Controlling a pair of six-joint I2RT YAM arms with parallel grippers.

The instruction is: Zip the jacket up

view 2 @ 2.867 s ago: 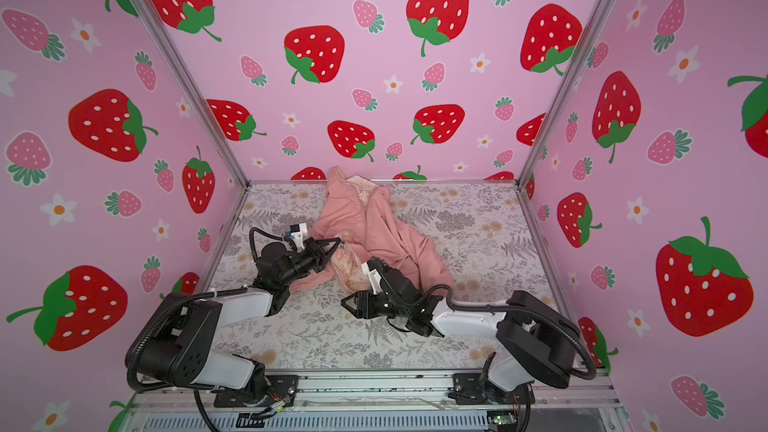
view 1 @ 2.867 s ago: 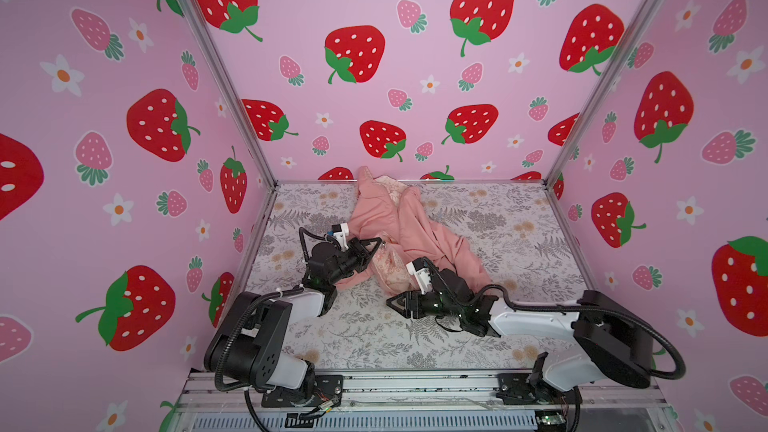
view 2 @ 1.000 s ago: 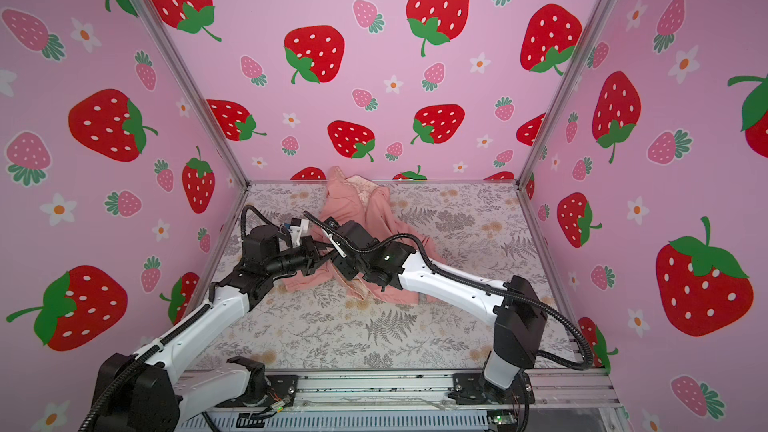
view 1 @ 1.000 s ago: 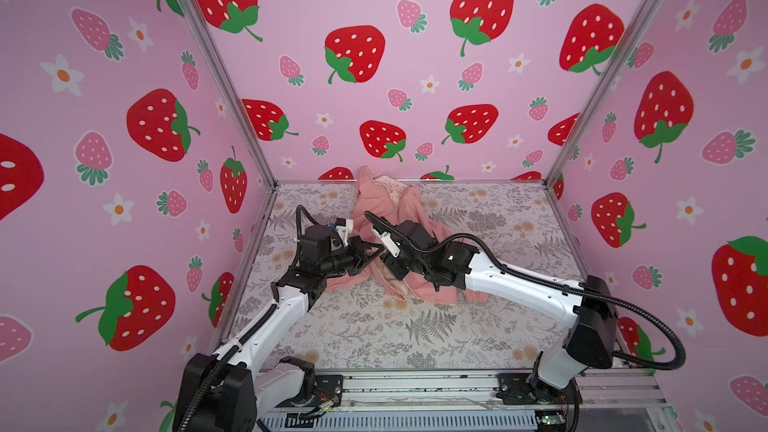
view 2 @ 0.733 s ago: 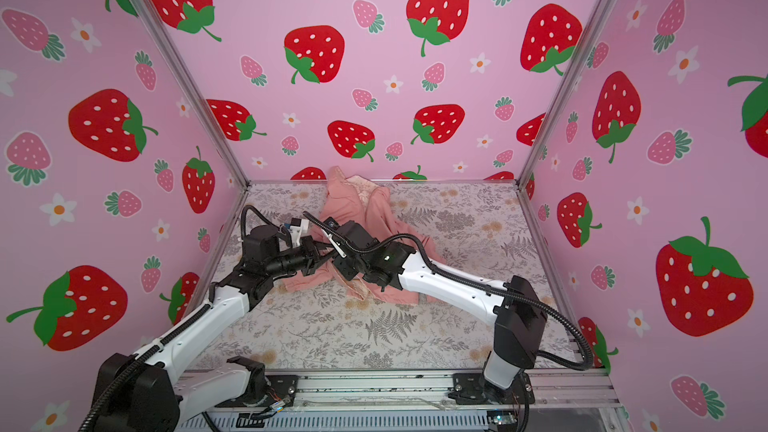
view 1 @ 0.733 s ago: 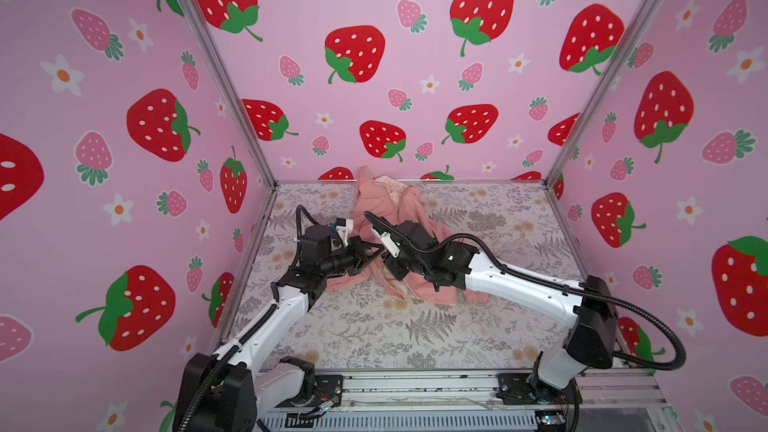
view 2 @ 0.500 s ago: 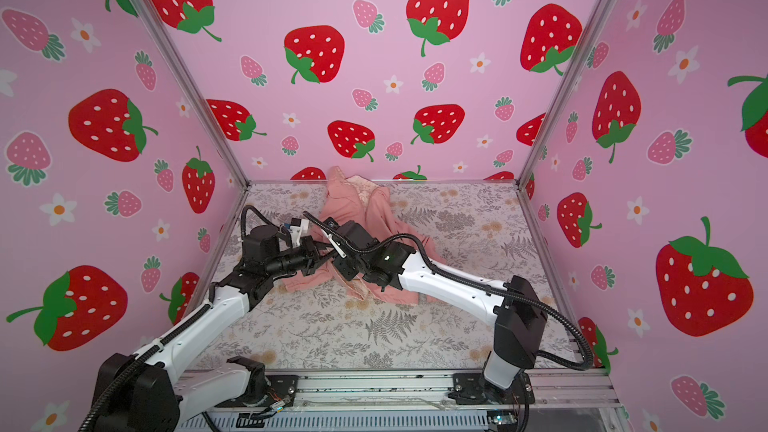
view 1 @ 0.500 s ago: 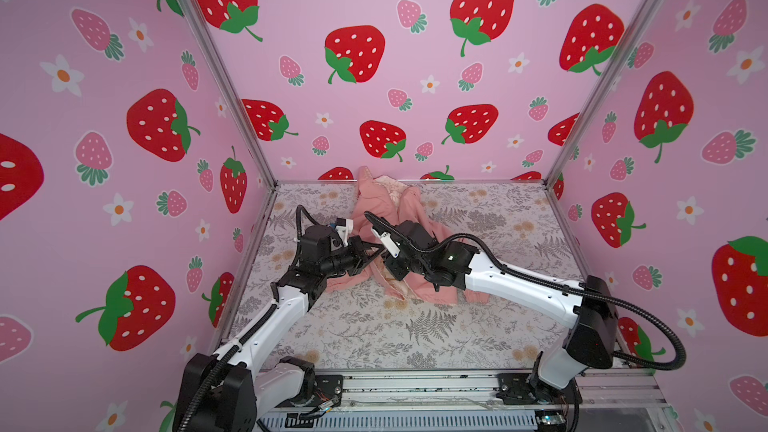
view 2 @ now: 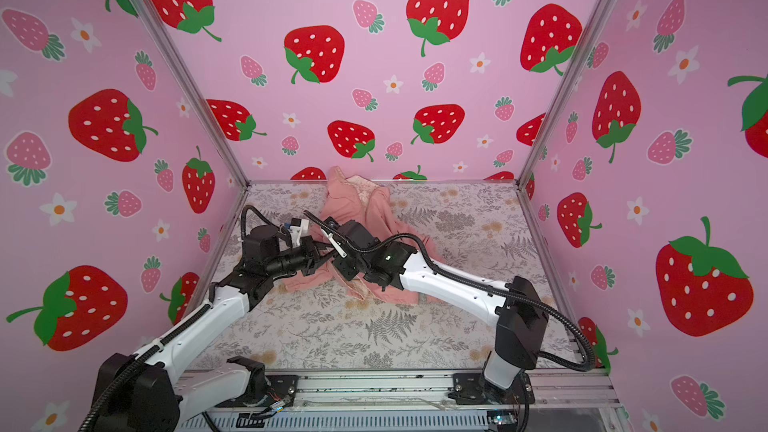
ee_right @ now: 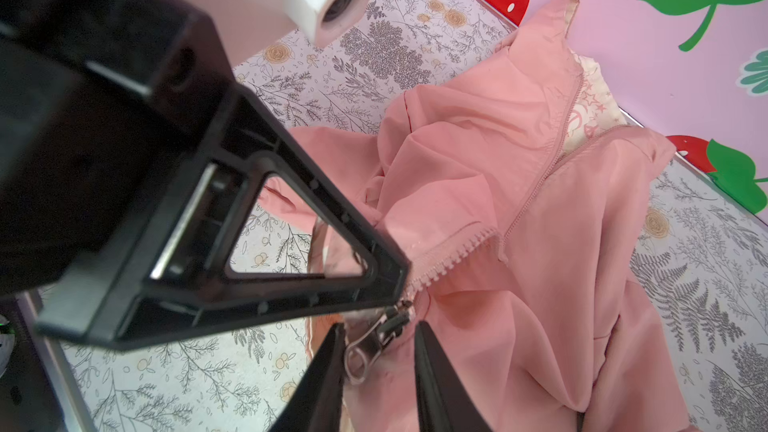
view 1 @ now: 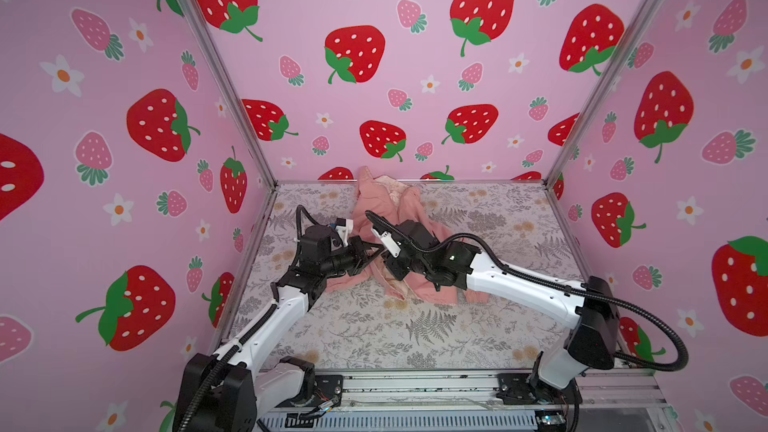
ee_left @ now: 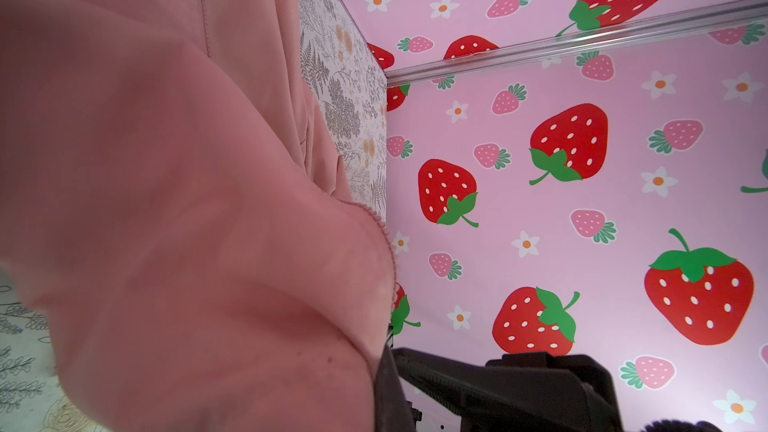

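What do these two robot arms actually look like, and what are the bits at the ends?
Both arms have white shells on the long sections and chunky black joints. A ribbed black cable loops along each. The left arm and right arm each carry a small white camera block near the wrist. Each ends in black, flat, triangular open-framed fingers.

Strawberries all round, ferns underfoot.
The floral mat spreads flat beneath the jaws and well out past them on every side; strawberry-printed pink walls rise behind and beside them, joined by silver corner rails.
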